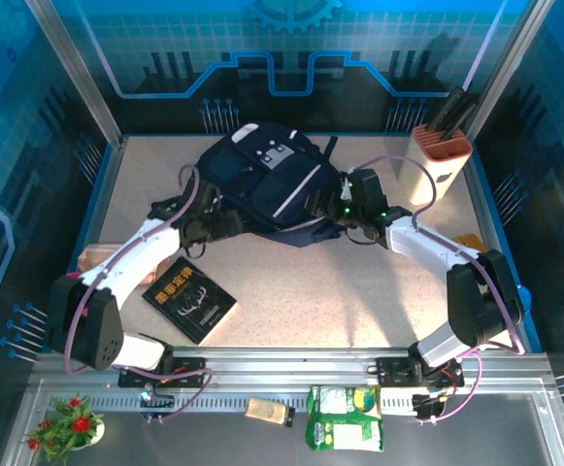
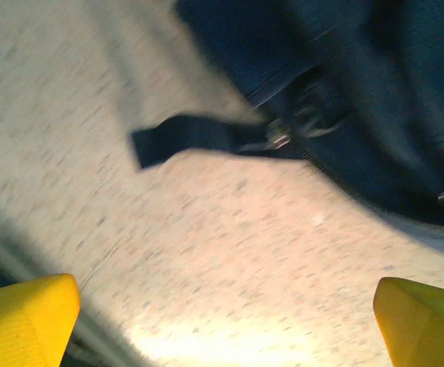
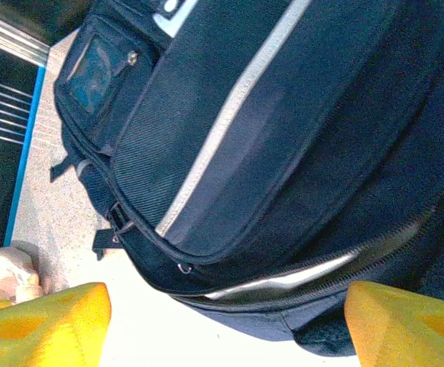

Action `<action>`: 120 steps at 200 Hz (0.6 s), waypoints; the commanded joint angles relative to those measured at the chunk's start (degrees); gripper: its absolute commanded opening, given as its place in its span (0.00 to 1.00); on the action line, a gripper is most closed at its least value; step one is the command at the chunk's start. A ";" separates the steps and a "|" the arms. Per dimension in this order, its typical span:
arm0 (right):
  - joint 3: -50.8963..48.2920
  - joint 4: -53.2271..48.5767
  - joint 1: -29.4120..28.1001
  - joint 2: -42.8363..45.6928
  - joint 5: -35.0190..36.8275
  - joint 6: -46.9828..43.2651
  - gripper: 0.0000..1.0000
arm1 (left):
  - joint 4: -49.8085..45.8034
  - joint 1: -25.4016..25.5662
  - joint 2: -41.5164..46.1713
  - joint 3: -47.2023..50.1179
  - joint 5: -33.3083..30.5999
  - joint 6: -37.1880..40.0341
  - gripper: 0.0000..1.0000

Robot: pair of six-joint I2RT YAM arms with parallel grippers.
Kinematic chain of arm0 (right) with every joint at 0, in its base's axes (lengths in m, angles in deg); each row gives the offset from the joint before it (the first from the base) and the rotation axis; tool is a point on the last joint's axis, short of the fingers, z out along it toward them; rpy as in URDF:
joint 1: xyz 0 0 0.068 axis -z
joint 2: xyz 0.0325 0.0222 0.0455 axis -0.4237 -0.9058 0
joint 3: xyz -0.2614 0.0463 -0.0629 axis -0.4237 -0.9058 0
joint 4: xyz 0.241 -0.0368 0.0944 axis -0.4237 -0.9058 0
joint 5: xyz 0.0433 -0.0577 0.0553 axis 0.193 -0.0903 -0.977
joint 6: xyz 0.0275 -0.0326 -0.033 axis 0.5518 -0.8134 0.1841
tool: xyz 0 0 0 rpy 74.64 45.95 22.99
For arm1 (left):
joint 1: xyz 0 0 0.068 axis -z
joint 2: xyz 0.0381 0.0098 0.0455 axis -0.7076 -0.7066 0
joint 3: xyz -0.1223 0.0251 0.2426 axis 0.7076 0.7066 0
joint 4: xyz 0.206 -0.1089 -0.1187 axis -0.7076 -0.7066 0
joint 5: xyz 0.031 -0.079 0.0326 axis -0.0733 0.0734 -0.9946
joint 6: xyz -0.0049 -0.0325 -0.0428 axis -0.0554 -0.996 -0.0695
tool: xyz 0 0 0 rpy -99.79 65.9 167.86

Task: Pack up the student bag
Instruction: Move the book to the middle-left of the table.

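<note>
The backpack (image 1: 262,180) lies toward the back of the table (image 1: 359,301), between my left gripper (image 2: 225,321) and right gripper (image 3: 225,325), both with fingers spread and empty. If I close on the loose strap (image 2: 183,138) instead of the zip edge, it may just slide rather than open.

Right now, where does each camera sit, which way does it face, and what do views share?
Top external: above, behind the bases, looking down at the table; both arms flank the student bag.
Left wrist: faces the table and bag strap; open yellow jaws below.
Right wrist: faces the bag's striped front; yellow jaws below.
Shared: the bag.
</note>
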 commanded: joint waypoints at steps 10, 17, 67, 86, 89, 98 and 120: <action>3.71 -1.71 -2.01 -2.02 0.60 -2.12 0.81 | -2.94 -2.55 3.66 8.62 -2.71 -5.13 0.99; 4.17 -1.73 -2.30 -2.37 0.52 -2.12 0.81 | -2.24 -2.93 3.91 9.84 -2.40 -5.38 0.99; 5.50 -2.06 -3.29 -3.69 -0.33 -1.85 0.81 | 5.04 -3.35 -1.65 12.11 3.45 -2.64 0.98; 5.28 -2.16 -3.39 -3.43 0.18 -1.85 0.81 | 7.61 -3.24 -4.35 12.99 6.75 -2.61 0.96; 5.18 -2.15 -3.39 -3.34 0.28 -1.85 0.81 | 8.15 -3.22 -4.73 13.18 7.49 -2.69 0.96; 5.01 -2.24 -3.39 -3.18 0.45 -1.90 0.81 | 9.72 -3.01 -5.52 13.81 9.26 -3.45 0.96; 4.89 -2.42 -3.48 -3.01 0.71 -1.77 0.81 | 14.24 -2.11 -7.24 14.49 13.88 -5.27 0.95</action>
